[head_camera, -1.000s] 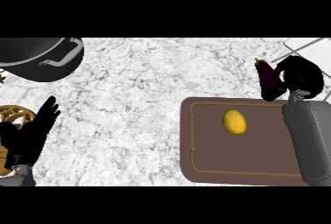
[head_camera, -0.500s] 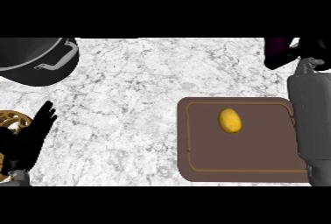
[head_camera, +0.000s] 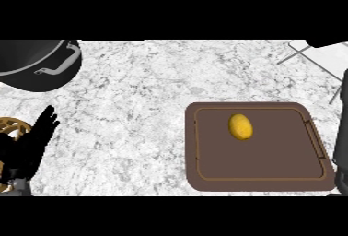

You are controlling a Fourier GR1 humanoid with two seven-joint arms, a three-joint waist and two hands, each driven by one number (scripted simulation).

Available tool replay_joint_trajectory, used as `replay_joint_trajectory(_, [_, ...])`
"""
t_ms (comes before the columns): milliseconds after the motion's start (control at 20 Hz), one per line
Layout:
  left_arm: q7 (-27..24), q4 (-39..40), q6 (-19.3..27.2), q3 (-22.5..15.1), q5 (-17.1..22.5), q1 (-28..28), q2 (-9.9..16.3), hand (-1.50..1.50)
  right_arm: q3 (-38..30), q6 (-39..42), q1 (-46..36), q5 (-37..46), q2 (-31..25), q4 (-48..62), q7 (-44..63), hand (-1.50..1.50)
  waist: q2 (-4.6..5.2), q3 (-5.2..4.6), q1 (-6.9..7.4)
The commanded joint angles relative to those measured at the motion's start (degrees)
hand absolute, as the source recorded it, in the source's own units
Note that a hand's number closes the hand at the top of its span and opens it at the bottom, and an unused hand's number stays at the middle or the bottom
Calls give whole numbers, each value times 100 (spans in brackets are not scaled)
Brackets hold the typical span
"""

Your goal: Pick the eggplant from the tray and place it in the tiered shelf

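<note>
A white-and-grey marbled desk carries a brown rounded-rectangular tray with a raised rim. A black round pot sits top-left. The left hand rests at the left edge, fingers straight. A smooth yellow oval lies on the tray. No eggplant shows.

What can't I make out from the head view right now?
- Eggplant: not visible anywhere.
- Right hand: only a black tip at the top edge; fingers cut off.
- Tiered shelf: only a corner shows, top right.
- Pot: cropped by the top-left edge.
- Left hand: partly hides a golden object.
</note>
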Motion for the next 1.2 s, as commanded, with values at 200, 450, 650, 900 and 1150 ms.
replay_joint_trajectory(200, [145, -148, -226, 201, 172, 21, 158, 0, -130, 222, -789, 94, -760, -37, 348, 150, 15, 0, 45])
replay_joint_trajectory(450, [188, -243, -178, 57, 31, 101, 58, 0, 54, 460, -978, 526, -1323, 800, 171, 150, 31, -2, 76])
replay_joint_trajectory(650, [232, 51, -46, 111, -65, -306, 50, 0, -47, 744, -1447, 422, -1662, 1084, 113, 150, 26, -2, 24])
replay_joint_trajectory(900, [-108, -111, -424, 275, 139, 144, 169, 0, -252, 370, -1711, 365, -1979, 1978, -284, 150, 31, -1, 86])
replay_joint_trajectory(1150, [318, -517, 68, -41, -191, 98, -205, 0, -139, -71, -1453, 658, -2277, 2643, -658, 150, 31, 3, 68])
